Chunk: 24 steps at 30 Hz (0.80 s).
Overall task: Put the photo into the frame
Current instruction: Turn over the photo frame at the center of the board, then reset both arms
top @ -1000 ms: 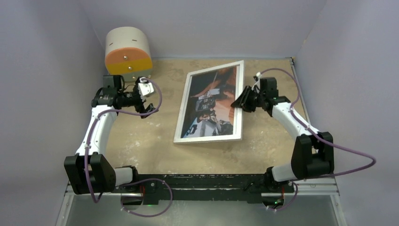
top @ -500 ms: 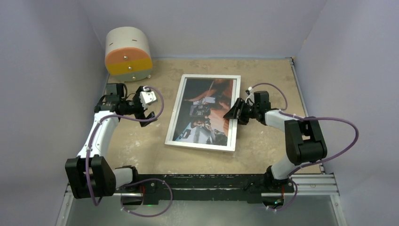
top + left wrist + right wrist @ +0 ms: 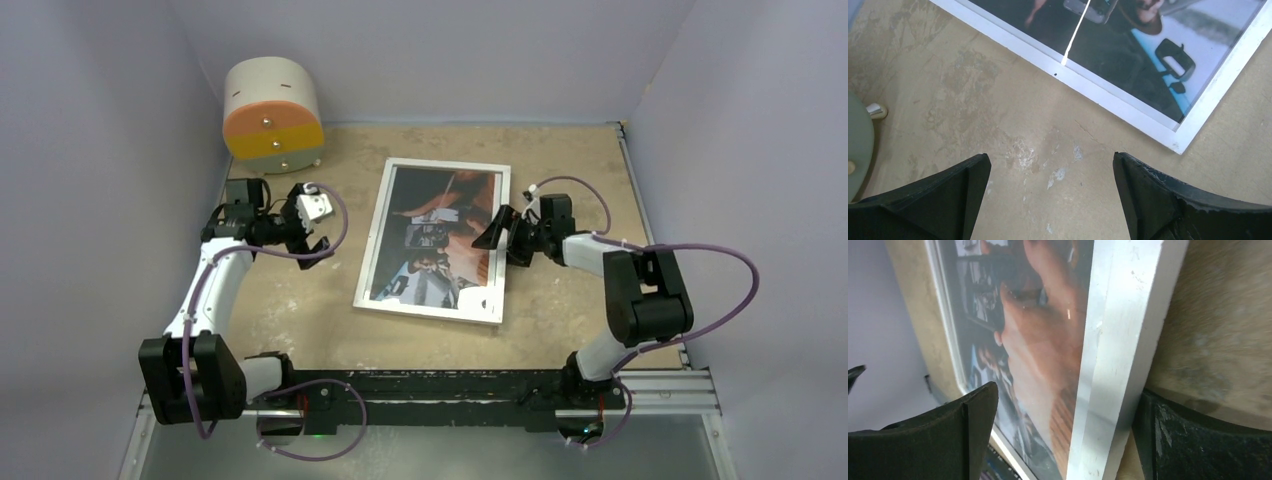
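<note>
On the bench (image 3: 570, 170), the frame (image 3: 428, 311) now lies flat, face up, the photo (image 3: 440, 235) showing inside it. A second ago my right hand (image 3: 500, 242) held it tilted, and it has since let go, jaws wide astride the right edge. My left hand (image 3: 316, 222) hangs open nearby, so I judge the job done; no writing is readable.

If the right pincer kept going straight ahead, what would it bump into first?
The frame: its silver-white edge sits between the open fingers of the right pincer, so it would probably push that edge at once.
</note>
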Available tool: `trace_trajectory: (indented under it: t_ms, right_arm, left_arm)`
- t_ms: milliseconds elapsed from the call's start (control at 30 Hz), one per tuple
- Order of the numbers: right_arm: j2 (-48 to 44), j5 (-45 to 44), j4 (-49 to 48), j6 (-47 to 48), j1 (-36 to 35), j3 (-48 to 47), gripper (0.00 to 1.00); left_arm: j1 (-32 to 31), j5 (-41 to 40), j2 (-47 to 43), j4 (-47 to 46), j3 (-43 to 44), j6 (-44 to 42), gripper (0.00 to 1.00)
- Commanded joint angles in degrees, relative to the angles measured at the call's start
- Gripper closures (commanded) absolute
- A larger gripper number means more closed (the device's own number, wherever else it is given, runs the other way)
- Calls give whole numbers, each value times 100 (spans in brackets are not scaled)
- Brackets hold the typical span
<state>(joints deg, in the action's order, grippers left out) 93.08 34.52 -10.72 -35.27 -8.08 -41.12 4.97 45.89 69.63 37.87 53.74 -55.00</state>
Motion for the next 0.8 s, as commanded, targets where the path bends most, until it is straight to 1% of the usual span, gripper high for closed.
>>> trace_trajectory:
  t_ms: [0, 200, 300, 367, 400, 433, 467, 567, 600, 633, 667, 700, 767]
  right_arm:
    - [-186, -1569, 1144, 561, 54, -378, 1]
    - [-735, -3210, 2003, 615, 52, -658, 1]
    - [-1172, -3871, 2093, 517, 54, -664, 1]
    - [-1508, -4453, 1929, 303, 52, -578, 1]
    - [-1712, -4775, 1730, 266, 52, -460, 1]
    - [-1913, -5061, 1460, 249, 56, -236, 1]
    - [-2089, -5267, 988, 384, 60, 30, 1]
    - [-2427, -6024, -858, 673, 58, 960, 1]
    - [-2447, -6153, -1174, 787, 53, 1165, 1]
    - [-2396, -6268, -1433, 920, 56, 1315, 1]
    - [-2330, -6497, -1491, 938, 60, 1349, 1]
    - [-2302, -6727, -1450, 923, 60, 1308, 1]
    - [-2329, -7098, -1805, 994, 61, 1461, 1]
  left_arm:
    - [47, -161, 73, -518, -11, 602, 0]
    - [43, -682, 210, -1369, -63, 1777, 0]
    - [48, -1080, 391, -1733, -13, 2443, 0]
    - [47, -1661, 455, -2416, -177, 3310, 0]
    - [48, -1888, 466, -2774, -292, 3569, 0]
    - [48, -2135, 452, -3159, -490, 3792, 0]
    - [48, -2278, 433, -3708, -731, 4023, 0]
    - [48, -2416, 420, -5365, -1821, 4544, 0]
    - [48, -2503, 430, -5985, -2221, 4691, 0]
    - [48, -2576, 474, -6933, -2603, 4800, 0]
    - [48, -2646, 548, -7626, -2943, 4906, 0]
    - [48, -2732, 668, -8159, -3225, 4957, 0]
    - [48, -2816, 1021, -9042, -3578, 4872, 0]
